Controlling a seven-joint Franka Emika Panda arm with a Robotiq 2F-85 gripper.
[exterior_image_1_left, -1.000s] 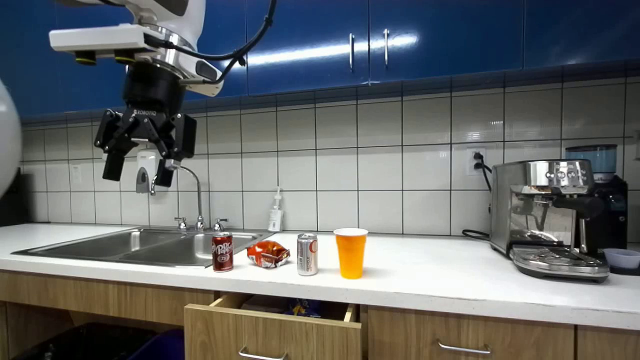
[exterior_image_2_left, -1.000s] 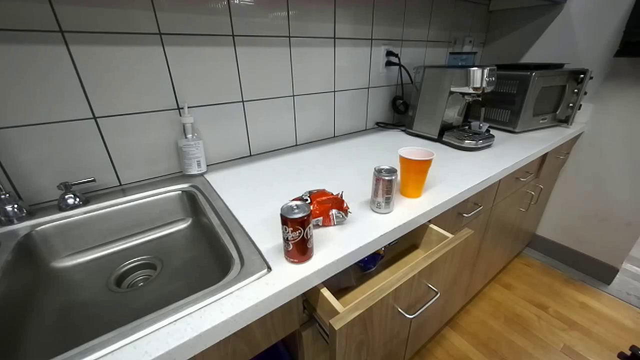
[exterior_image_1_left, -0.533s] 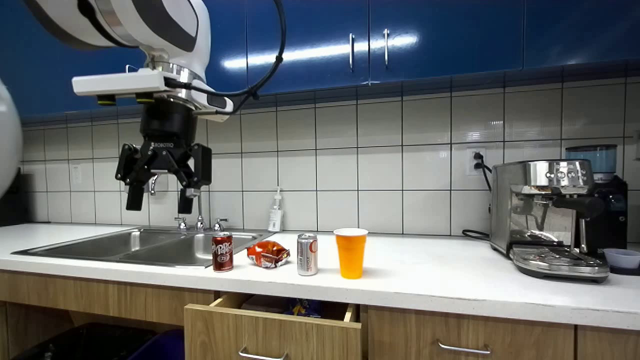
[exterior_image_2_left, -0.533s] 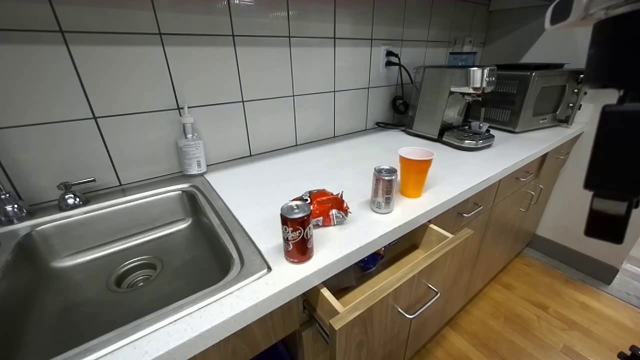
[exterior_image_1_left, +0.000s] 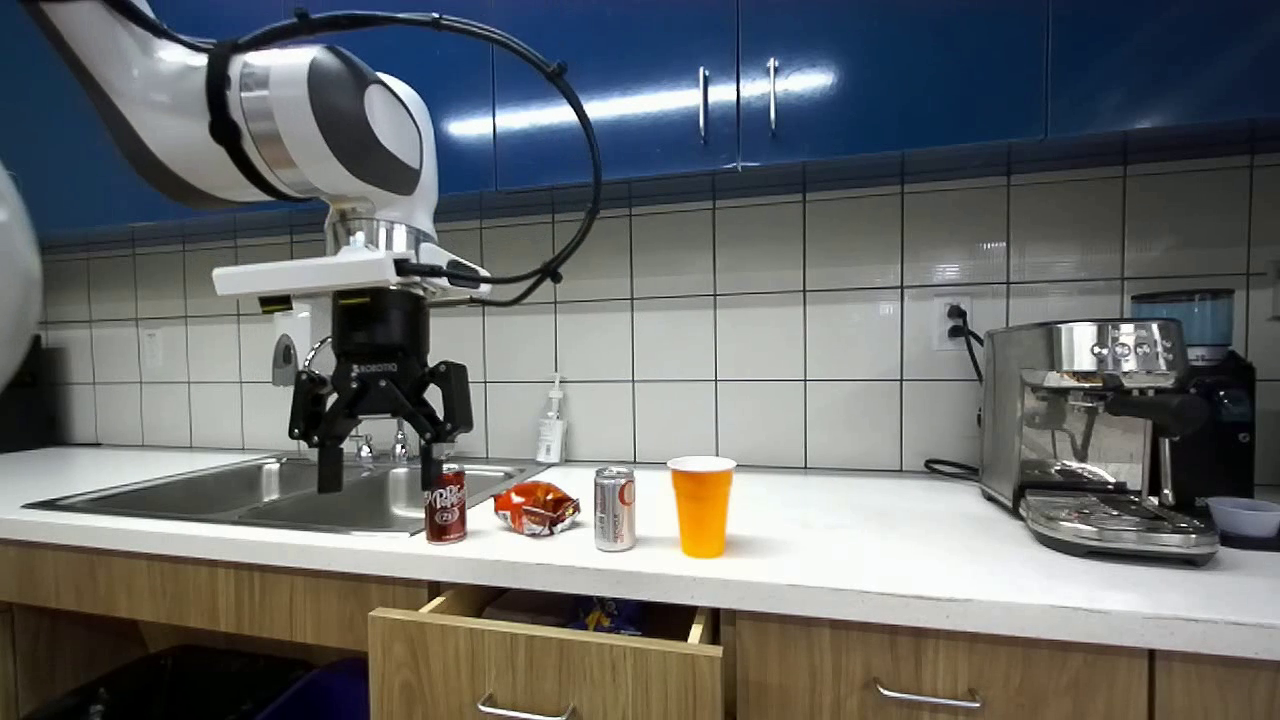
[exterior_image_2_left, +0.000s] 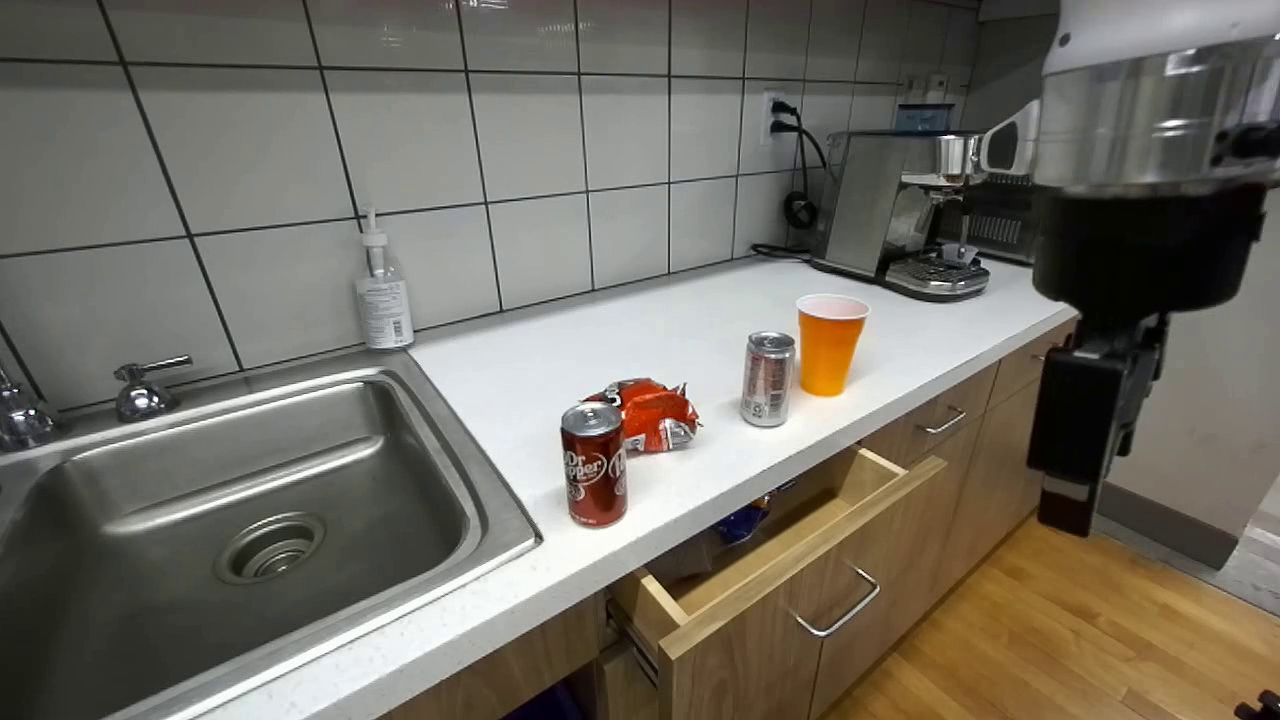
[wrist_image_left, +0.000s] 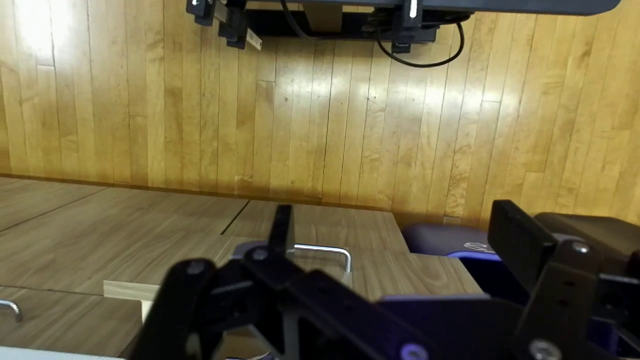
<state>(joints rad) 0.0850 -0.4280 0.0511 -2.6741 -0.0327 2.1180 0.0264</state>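
Note:
My gripper stands open with nothing between its fingers, pointing down in front of the counter. In an exterior view its right finger overlaps a dark red Dr Pepper can; the gripper shows edge-on, well apart from that can. Beside the can lie a crumpled red snack bag, a silver can and an orange cup, both upright. Below, a wooden drawer is pulled out, with a blue packet inside. The wrist view shows the drawer's handle beyond the left finger.
A steel sink is set in the white counter, with a soap bottle behind. An espresso machine and a microwave stand farther along. Dark bins sit under the counter. Blue cabinets hang above.
The arm has come down and moved toward the drawer, rightward in an exterior view. It has entered the right side of the remaining exterior view. The gripper stayed open; the counter items did not move.

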